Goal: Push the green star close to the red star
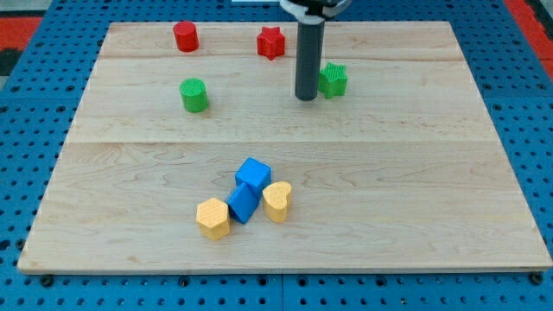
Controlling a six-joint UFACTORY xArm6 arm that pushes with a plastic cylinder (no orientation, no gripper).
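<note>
The green star (333, 79) lies on the wooden board (432, 190) toward the view's top right of centre. The red star (270, 41) lies near the view's top edge, up and to the left of the green star. My tip (306, 98) rests on the board just left of the green star and slightly below it, a small gap apart. The dark rod rises from the tip toward the view's top, between the two stars.
A red cylinder (185, 36) stands at the view's top left. A green cylinder (194, 95) stands below it. Near the view's bottom centre are two blue blocks (249, 190), a yellow heart (277, 201) and a yellow hexagon (212, 218), clustered together.
</note>
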